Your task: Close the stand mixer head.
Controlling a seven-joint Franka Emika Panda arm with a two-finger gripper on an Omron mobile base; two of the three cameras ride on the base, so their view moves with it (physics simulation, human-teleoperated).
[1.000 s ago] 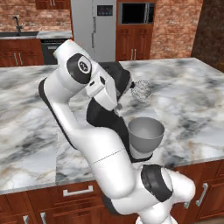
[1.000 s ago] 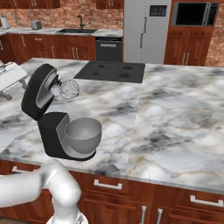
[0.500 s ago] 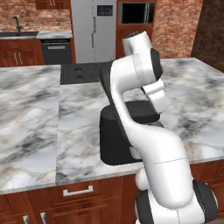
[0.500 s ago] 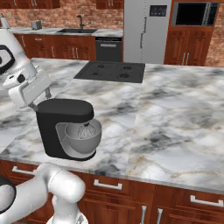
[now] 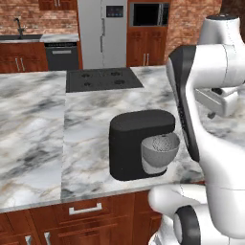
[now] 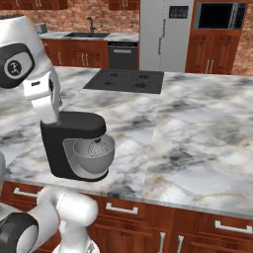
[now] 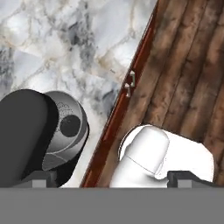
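Observation:
The stand mixer head [image 5: 142, 122] lies level on the black mixer body, down over the grey metal bowl [image 5: 161, 150]. In the right base view the stand mixer head [image 6: 74, 124] sits flat above the bowl [image 6: 94, 155] with the whisk inside it. My gripper [image 5: 211, 114] hangs in the air to the right of the mixer, apart from it. Looking down in the hand view, the gripper [image 7: 116, 178] is open with nothing between its widely spread fingertips [image 7: 43, 177]. The black head [image 7: 22, 131] and the bowl [image 7: 65, 127] lie at the lower left there.
The mixer stands near the front edge of the marble island counter [image 5: 33, 124]. A black cooktop [image 5: 103, 79] is set into the counter behind it. Cabinet drawers [image 6: 148, 222] sit below the edge, and wooden floor [image 7: 188, 65] lies beyond it.
One second ago the head was tilted up with the whisk raised; half a second ago it was down. Since then my arm has swung up and away from the mixer.

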